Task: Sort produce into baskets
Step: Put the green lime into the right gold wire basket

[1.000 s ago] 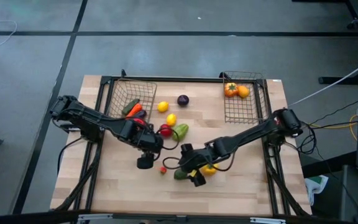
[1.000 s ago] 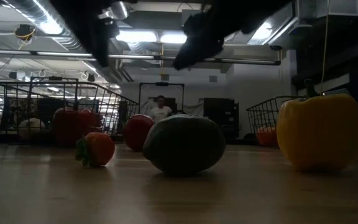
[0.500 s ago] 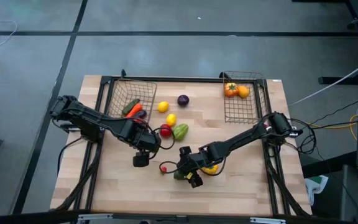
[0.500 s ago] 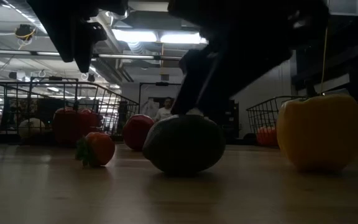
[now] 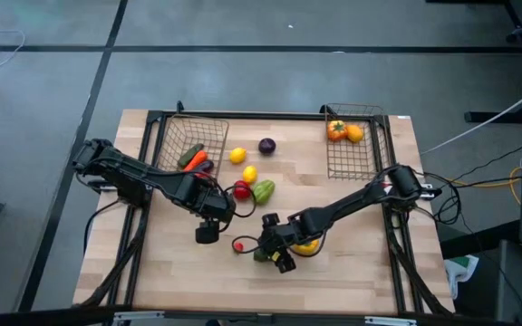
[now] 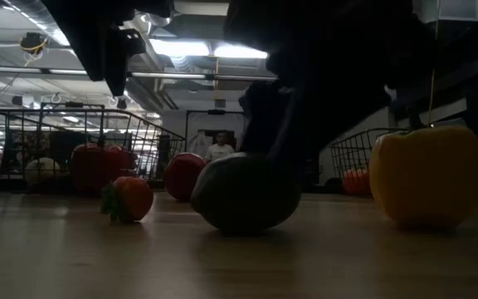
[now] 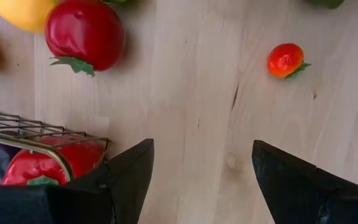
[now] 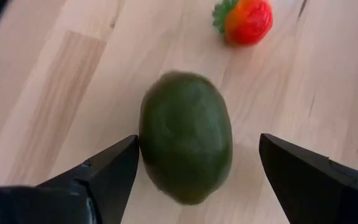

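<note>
A dark green avocado (image 8: 186, 143) lies on its side on the wooden table (image 5: 352, 263), near the front middle (image 5: 262, 255). My right gripper (image 8: 197, 143) is open and low over it, one finger on each side (image 5: 275, 258). A tiny tomato (image 5: 238, 244) lies just left of the avocado and a yellow pepper (image 5: 307, 244) just right. My left gripper (image 5: 207, 234) hovers open and empty left of the tomato (image 7: 284, 59). Two wire baskets stand at the back: the left one (image 5: 208, 125) and the right one (image 5: 344, 165). My right gripper's one finger (image 8: 107, 174) stands right at the avocado's side (image 8: 144, 146); I cannot tell whether it touches. The other finger (image 8: 316, 180) is clear of it. The fingers come from above, slanting down. The avocado rests on the table.
Loose between the baskets lie a red tomato (image 5: 240, 190), a green piece (image 5: 264, 190), two lemons (image 5: 236, 156) and a purple eggplant (image 5: 267, 145). The left basket holds several pieces (image 5: 191, 158); the right basket holds an orange pepper (image 5: 336, 130) and an orange piece (image 5: 355, 134).
My right gripper has gone down and a little toward the table's left, ending with its open fingers on either side of the avocado. My left gripper has shifted slightly toward the table's left. The produce has stayed where it was.
</note>
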Tool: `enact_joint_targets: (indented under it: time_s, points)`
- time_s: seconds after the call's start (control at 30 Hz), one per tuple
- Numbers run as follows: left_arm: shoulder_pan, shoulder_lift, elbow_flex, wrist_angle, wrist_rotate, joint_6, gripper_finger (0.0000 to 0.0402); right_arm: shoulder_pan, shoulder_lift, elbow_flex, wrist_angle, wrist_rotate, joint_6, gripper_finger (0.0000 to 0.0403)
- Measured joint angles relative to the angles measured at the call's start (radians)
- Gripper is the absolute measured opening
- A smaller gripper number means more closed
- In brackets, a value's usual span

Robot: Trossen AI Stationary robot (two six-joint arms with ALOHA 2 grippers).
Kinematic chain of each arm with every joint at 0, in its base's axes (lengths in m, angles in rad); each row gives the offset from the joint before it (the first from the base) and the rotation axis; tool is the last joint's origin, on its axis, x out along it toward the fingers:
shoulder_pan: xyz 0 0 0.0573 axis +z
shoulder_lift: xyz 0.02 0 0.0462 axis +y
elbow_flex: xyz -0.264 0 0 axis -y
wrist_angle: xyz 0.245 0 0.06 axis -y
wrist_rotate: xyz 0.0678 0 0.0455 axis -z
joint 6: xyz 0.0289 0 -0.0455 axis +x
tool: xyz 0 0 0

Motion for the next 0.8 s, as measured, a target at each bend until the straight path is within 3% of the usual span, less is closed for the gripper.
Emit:
enact_joint_targets:
  time_s: [0.63,0.8]
  points:
    - [0.0,-0.001,0.0,0.027,-0.006,0.021,0.0266,-0.002,0.048,0.0,0.029,-0.044,0.0,0.033]
    - [0.0,-0.001,0.0,0.027,-0.006,0.021,0.0266,-0.002,0.048,0.0,0.029,-0.047,0.0,0.03]
